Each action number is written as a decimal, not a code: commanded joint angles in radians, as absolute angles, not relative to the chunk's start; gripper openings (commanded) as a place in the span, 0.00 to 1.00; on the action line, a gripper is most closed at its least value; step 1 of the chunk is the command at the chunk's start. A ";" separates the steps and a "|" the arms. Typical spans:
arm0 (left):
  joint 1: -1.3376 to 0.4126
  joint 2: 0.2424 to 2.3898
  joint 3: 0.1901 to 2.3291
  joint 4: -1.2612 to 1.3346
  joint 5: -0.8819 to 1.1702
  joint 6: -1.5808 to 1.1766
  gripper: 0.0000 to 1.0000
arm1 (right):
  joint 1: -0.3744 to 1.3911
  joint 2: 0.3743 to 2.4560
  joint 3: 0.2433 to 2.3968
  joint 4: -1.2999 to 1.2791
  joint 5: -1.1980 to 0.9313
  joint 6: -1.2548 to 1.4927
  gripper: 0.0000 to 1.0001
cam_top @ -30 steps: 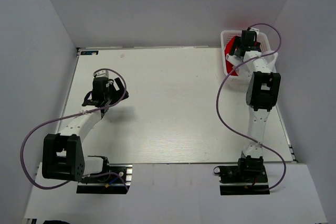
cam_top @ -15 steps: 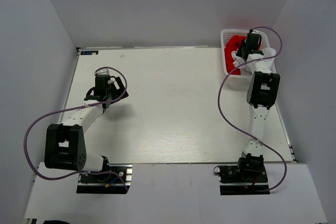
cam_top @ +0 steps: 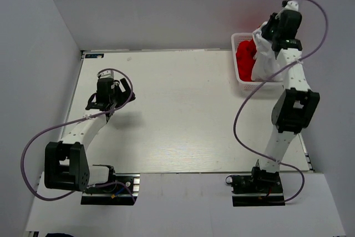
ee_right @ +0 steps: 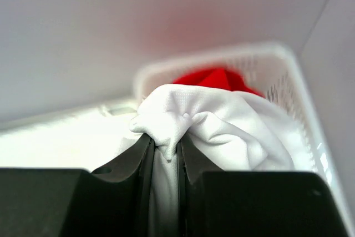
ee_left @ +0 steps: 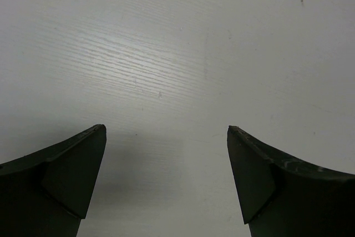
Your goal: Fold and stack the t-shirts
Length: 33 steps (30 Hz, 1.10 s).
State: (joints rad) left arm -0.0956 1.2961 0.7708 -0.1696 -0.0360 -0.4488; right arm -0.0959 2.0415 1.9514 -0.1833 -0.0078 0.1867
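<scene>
My right gripper (cam_top: 267,33) (ee_right: 165,145) is shut on a bunched fold of the white t-shirt (cam_top: 263,59) (ee_right: 222,123) and holds it raised above the basket, the cloth hanging down from the jaws. The red t-shirt (cam_top: 244,56) (ee_right: 216,77) lies crumpled in the white mesh basket (cam_top: 239,79) (ee_right: 288,81) at the table's far right corner. My left gripper (cam_top: 119,95) (ee_left: 166,137) hovers open over bare table at the left, with nothing between its fingers.
The white table (cam_top: 177,115) spans the middle between the two arms. Grey walls close in the back and both sides. A purple cable (cam_top: 244,109) loops beside the right arm.
The right gripper has shut on the white t-shirt inside the basket and lifted it up and to the right. The left arm has barely shifted.
</scene>
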 commanded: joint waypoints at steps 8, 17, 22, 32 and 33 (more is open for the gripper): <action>-0.098 1.161 0.736 -0.152 0.021 -0.460 1.00 | -0.075 1.729 2.103 -0.020 -0.421 0.329 0.00; -0.098 1.088 0.715 -0.132 0.021 -0.479 1.00 | -0.018 1.775 2.304 0.334 -0.756 0.679 0.00; -0.098 1.066 0.715 -0.141 0.031 -0.479 1.00 | 0.052 1.784 2.326 0.460 -0.779 0.792 0.00; -0.098 1.046 0.706 -0.169 -0.001 -0.497 1.00 | 0.205 1.694 1.943 0.281 -0.741 0.515 0.00; -0.098 1.046 0.706 -0.169 -0.002 -0.497 1.00 | 0.216 1.672 1.904 0.225 -0.721 0.485 0.00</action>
State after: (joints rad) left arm -0.0956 1.0721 0.7128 -0.1585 0.0113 -0.4862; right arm 0.1875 1.7210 2.0098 0.3084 -0.7799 0.6151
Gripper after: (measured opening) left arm 0.995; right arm 0.207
